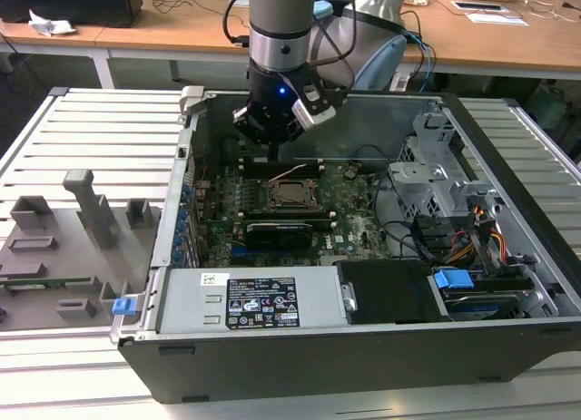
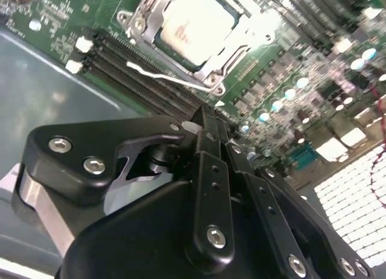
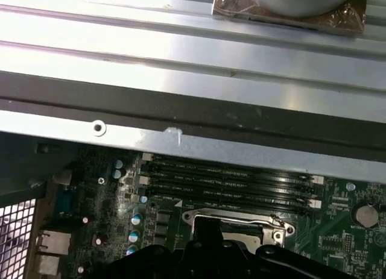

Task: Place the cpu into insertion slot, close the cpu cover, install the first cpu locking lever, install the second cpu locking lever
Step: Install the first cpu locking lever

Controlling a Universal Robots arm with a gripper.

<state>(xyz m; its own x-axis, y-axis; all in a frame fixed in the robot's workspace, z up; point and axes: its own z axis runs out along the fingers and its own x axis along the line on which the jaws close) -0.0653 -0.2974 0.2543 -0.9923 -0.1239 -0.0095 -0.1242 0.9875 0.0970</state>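
The cpu point(image 2: 194, 25), a square chip with a silver-grey top, lies in the insertion slot point(image 1: 292, 196) on the green motherboard. The cpu cover point(image 2: 228, 55), a silver metal frame, lies flat around the chip. One thin wire locking lever point(image 2: 161, 78) sticks out loose beside the socket, over the black memory slots; in the exterior view this lever point(image 1: 293, 170) angles up behind the socket. My gripper point(image 2: 205, 119) hovers just above the memory slots next to that lever, its black fingers shut together with nothing between them. In the exterior view the gripper point(image 1: 275, 154) hangs behind the socket.
The motherboard point(image 1: 349, 211) sits inside an open computer case point(image 1: 300, 370). A long black expansion card point(image 1: 286, 229) lies in front of the socket. Cables and a drive cage point(image 1: 436, 189) fill the exterior view's right. A grey fixture tray point(image 1: 64, 248) sits outside the case at the exterior view's left.
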